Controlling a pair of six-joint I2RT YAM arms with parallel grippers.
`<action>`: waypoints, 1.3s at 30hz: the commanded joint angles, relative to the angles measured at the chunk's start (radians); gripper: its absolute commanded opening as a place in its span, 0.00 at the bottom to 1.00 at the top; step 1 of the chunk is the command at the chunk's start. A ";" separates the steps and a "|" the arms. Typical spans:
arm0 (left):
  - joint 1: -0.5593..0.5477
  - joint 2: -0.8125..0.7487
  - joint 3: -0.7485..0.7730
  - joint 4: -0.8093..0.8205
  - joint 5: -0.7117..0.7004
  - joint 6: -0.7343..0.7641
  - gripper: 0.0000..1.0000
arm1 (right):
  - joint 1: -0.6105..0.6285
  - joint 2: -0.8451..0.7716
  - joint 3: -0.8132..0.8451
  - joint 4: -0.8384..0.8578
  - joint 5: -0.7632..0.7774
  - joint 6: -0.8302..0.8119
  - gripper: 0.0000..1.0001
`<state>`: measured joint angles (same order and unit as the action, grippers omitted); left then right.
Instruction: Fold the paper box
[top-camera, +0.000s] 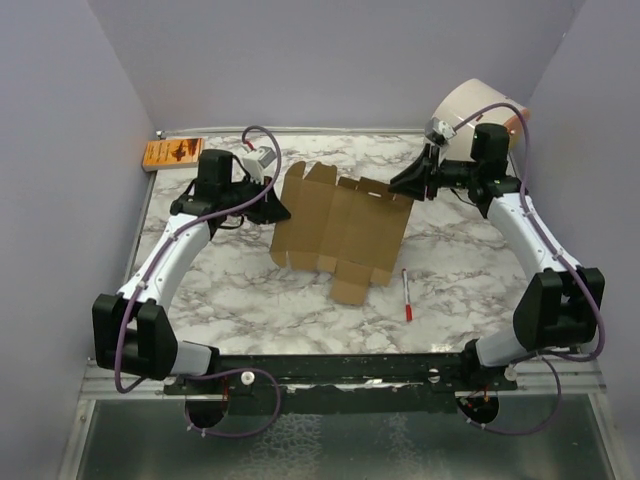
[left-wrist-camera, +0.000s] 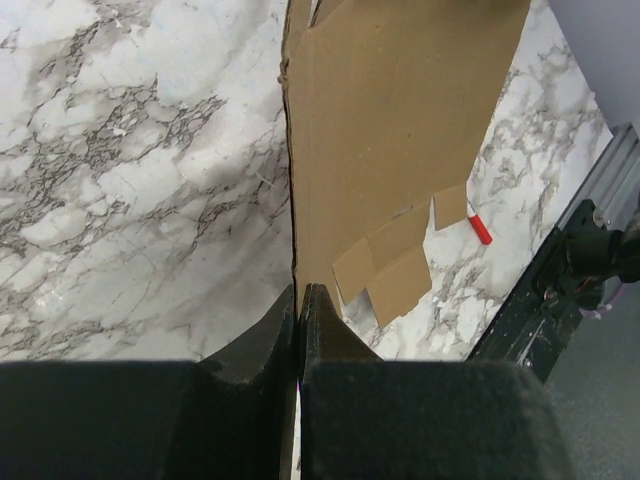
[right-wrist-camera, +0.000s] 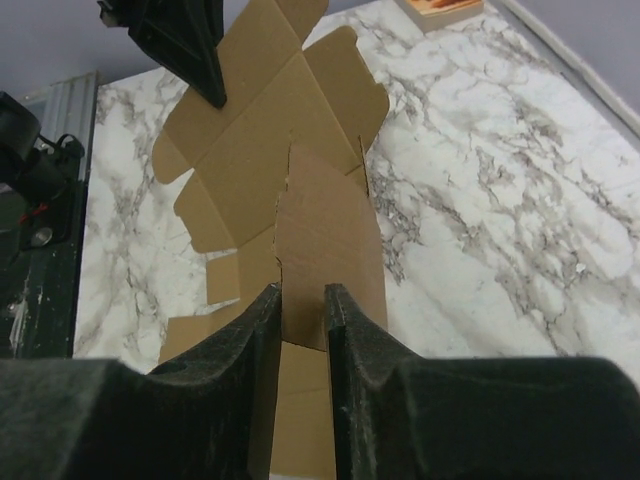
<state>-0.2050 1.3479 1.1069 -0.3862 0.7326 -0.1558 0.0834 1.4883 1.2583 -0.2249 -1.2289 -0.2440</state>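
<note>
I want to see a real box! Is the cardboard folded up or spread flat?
Spread flat. The paper box lies as a notched sheet, flaps sticking outward; the left gripper pinches one edge.

Jointed left arm (top-camera: 168, 252) and right arm (top-camera: 528, 230): white link shells, black joint housings. Purple cable (top-camera: 498, 104) routed along each. Left gripper (left-wrist-camera: 300, 300) and right gripper (right-wrist-camera: 302, 300): matte black, wedge-shaped fingers (right-wrist-camera: 250, 335).

Marble-pattern table (top-camera: 230, 290); plain lilac walls (top-camera: 330, 60); even light
</note>
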 joint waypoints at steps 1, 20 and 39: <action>-0.001 0.035 0.083 -0.126 -0.051 0.092 0.00 | -0.005 0.028 -0.039 0.046 -0.032 -0.014 0.26; -0.092 0.111 0.149 -0.248 -0.231 0.248 0.00 | -0.008 -0.028 -0.279 0.257 -0.004 -0.031 0.85; -0.116 0.009 0.070 -0.131 -0.245 0.273 0.00 | -0.122 -0.103 -0.513 0.713 -0.115 0.482 1.00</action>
<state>-0.3164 1.3895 1.1885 -0.5591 0.5026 0.1040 -0.0322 1.4277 0.7612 0.4225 -1.3083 0.1841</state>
